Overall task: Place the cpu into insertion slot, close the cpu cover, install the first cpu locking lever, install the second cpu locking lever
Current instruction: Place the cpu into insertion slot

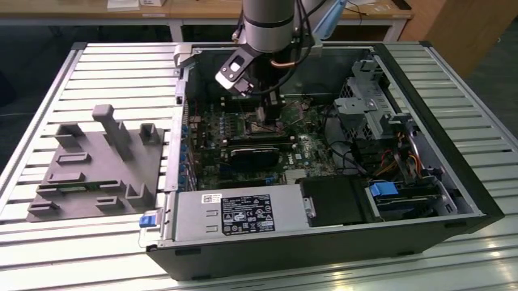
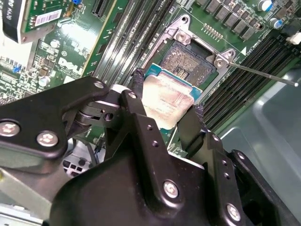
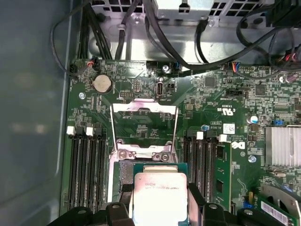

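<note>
Over green board (image 3: 225, 101), cpu (image 3: 160, 197) in claw (image 2: 168, 95)

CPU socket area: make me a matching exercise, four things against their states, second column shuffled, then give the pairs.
Things
1. the cpu
2. the insertion slot
3. the cpu cover
4. memory slots

States
A. flipped open, off the socket
B. long, black, on both sides of the socket
C. clamped in the gripper
D. uncovered, contacts showing

Pairs: 1-C, 2-D, 3-A, 4-B
</note>
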Tool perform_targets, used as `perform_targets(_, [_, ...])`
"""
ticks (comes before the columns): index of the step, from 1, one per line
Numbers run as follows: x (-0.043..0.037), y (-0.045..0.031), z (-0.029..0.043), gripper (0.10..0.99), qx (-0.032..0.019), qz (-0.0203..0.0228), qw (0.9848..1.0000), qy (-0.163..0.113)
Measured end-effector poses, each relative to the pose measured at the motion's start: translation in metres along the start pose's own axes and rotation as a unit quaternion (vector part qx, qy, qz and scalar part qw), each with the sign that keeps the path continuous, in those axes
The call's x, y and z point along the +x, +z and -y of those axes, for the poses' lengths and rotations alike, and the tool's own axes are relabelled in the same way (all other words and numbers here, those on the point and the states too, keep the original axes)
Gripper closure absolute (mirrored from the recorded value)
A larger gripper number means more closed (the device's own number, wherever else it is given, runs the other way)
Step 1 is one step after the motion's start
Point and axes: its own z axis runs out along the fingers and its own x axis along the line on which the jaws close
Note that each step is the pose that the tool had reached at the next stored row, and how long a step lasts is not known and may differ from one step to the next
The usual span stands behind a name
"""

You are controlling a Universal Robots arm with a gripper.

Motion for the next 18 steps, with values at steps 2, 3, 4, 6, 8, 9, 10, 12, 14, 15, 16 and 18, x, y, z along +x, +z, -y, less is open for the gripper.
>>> perform_targets(2, [0.0006, 0.0019, 0.0005, 0.549, 0.0000, -0.0002, 1.0000, -0.001])
perform_targets(3, [0.0012, 0.0029, 0.0006, 0.549, 0.0000, -0.0002, 1.0000, -0.001])
perform_targets(4, [0.0019, 0.0038, 0.0008, 0.549, 0.0000, -0.0002, 1.0000, -0.001])
perform_targets(6, [0.0035, 0.0058, 0.0014, 0.549, 0.0000, -0.0004, 1.0000, -0.002])
perform_targets(8, [0.0053, 0.0077, 0.0020, 0.549, 0.0001, -0.0003, 1.0000, -0.002])
perform_targets(9, [0.0063, 0.0085, 0.0024, 0.549, 0.0000, -0.0003, 1.0000, -0.002])
perform_targets(10, [0.0071, 0.0093, 0.0027, 0.549, 0.0000, -0.0004, 1.0000, -0.002])
perform_targets(12, [0.0081, 0.0111, 0.0035, 0.549, 0.0000, -0.0004, 1.0000, -0.002])
perform_targets(14, [0.0090, 0.0130, 0.0044, 0.549, 0.0000, -0.0003, 1.0000, -0.002])
perform_targets(15, [0.0094, 0.0138, 0.0049, 0.549, 0.0000, -0.0003, 1.0000, -0.002])
perform_targets(16, [0.0099, 0.0146, 0.0054, 0.549, 0.0000, -0.0003, 1.0000, -0.002])
perform_targets(18, [0.0105, 0.0165, 0.0060, 0.549, 0.0000, -0.0004, 1.0000, -0.002])
